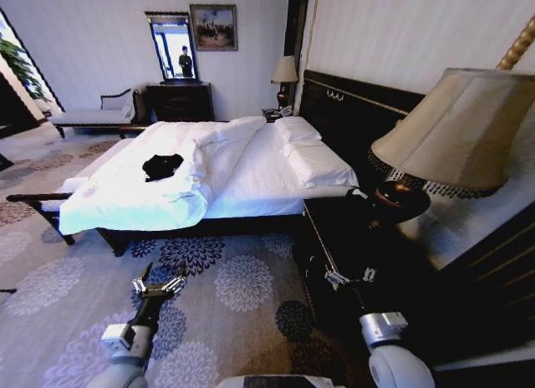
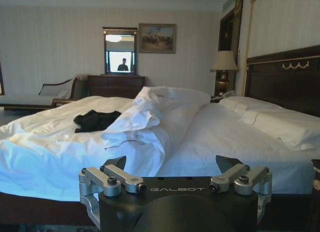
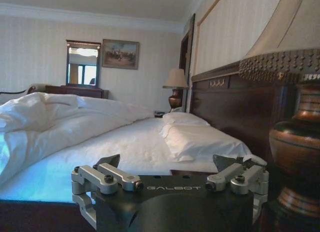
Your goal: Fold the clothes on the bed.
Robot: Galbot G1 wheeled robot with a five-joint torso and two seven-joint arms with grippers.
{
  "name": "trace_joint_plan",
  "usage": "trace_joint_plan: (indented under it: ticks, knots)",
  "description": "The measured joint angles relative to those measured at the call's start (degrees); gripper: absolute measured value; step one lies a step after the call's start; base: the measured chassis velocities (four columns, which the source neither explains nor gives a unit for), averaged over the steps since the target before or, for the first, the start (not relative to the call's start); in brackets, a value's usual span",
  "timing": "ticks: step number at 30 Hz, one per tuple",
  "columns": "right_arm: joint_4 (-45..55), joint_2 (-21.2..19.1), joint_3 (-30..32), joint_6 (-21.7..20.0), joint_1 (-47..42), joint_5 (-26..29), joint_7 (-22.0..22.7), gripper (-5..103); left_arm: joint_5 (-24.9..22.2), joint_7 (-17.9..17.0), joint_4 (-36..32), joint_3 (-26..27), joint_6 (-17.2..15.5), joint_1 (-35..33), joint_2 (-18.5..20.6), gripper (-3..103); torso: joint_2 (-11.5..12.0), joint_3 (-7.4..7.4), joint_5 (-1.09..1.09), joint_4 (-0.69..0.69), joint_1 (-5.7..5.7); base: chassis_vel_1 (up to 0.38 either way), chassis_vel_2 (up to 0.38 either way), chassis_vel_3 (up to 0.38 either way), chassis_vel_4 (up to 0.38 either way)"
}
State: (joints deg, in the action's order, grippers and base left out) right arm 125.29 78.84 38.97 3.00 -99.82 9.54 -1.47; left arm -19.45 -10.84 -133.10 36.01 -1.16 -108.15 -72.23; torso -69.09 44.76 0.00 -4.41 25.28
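The clothes (image 1: 162,166) are a crumpled black garment lying on the white duvet near the foot half of the bed (image 1: 251,179). In the left wrist view the clothes (image 2: 95,120) lie to the left of a bunched fold of duvet on the bed (image 2: 225,132). My left gripper (image 1: 159,285) hangs open over the carpet, well short of the bed's side, with nothing between its fingers (image 2: 116,163). My right gripper (image 1: 351,277) is open in front of the dark nightstand, facing the pillows. In the right wrist view, the right gripper (image 3: 167,162) is empty before the bed (image 3: 140,147).
A dark nightstand (image 1: 351,237) with a large shaded lamp (image 1: 456,129) stands close on my right. The dark headboard (image 1: 359,112) runs along the right wall. A dresser (image 1: 180,101) with a mirror and a pale bench (image 1: 92,116) stand beyond the bed. Floral carpet (image 1: 226,288) lies between me and the bed.
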Motion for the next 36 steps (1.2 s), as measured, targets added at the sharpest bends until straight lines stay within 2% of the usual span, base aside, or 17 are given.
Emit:
trace_joint_plan:
  ticks: [5, 8, 10, 13, 25, 36]
  knots:
    - [0.15, -0.19, 0.51, 0.16, 0.45, -0.16, 0.02, 100, 0.85, -0.72, 0.01, -1.63, -0.85, 1.26, -0.02, 100, 0.00, 0.00, 0.00, 0.00, 0.00, 0.000, 0.000, 0.000, 0.000]
    - [0.61, -0.17, 0.40, 0.28, -0.16, -0.02, 0.01, 100, 0.97, -1.13, 0.01, -2.45, -0.84, 1.38, 1.68, 100, 0.00, 0.00, 0.00, 0.01, 0.00, 0.000, 0.000, 0.000, 0.000]
    - [0.85, -0.25, 0.12, 0.84, -1.27, -0.24, -0.17, 100, 1.22, -1.13, -0.08, -2.94, -0.61, 1.39, 4.21, 100, 0.00, 0.00, 0.00, -0.02, 0.00, 0.000, 0.000, 0.000, 0.000]
    - [0.89, -0.30, -0.09, 1.01, -1.38, -0.37, -0.26, 100, 0.92, -1.15, -0.46, -2.90, -0.55, 1.80, 5.16, 100, 0.00, 0.00, 0.00, -0.01, 0.00, 0.000, 0.000, 0.000, 0.000]
    - [0.56, 0.60, -0.63, 1.77, -1.37, -1.70, -0.54, 100, 0.70, -1.28, -1.07, -2.14, -0.31, 1.64, 2.43, 100, 0.00, 0.00, 0.00, 0.00, 0.00, 0.000, 0.000, 0.000, 0.000]
    - [0.13, 1.54, -0.83, 2.76, -1.49, -3.06, -1.00, 100, 4.54, -1.22, -0.28, -4.94, 0.35, 1.18, 1.38, 100, 0.00, 0.00, 0.00, 0.00, 0.00, 0.000, 0.000, 0.000, 0.000]
